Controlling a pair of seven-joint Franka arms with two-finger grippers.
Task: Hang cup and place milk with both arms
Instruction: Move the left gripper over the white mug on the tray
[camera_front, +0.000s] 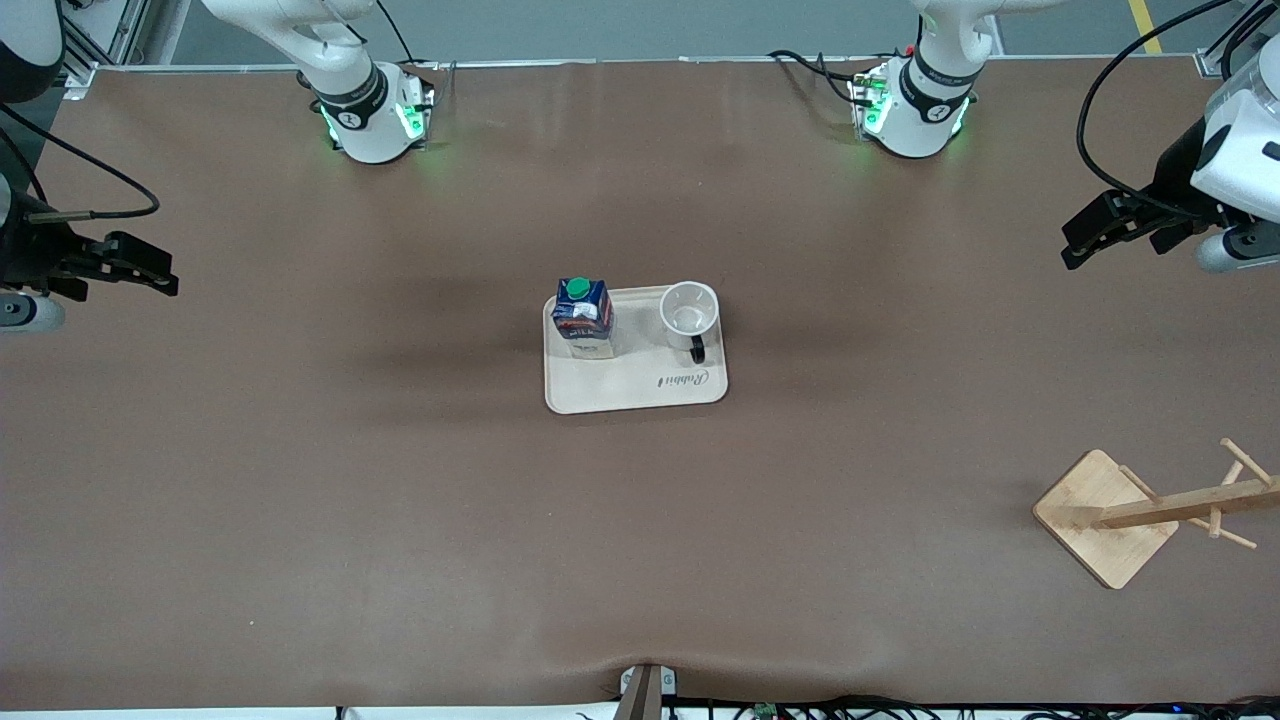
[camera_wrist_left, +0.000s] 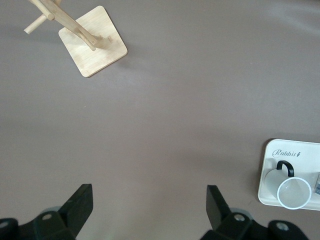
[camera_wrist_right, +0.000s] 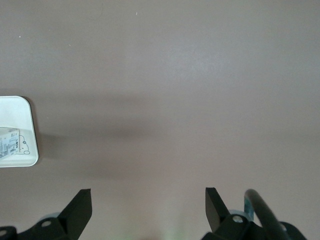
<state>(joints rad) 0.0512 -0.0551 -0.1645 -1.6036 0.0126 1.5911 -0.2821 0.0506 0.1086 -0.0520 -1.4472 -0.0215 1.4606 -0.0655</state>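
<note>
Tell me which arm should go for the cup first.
Probably the left. The cup stands at the tray's end toward the left arm, and the wooden rack is at that end of the table too. The left gripper hangs open there; the right gripper is open at the milk's end.

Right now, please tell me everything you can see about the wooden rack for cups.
The wooden rack looks like pale bamboo or light wood: a flat square base with rounded corners, one post rising from its middle, and short pegs sticking out near the post's top. It stands upright on the brown table, toward the left arm's end and nearer to the front camera than the tray. Nothing hangs on its pegs and nothing touches it besides the table.
</note>
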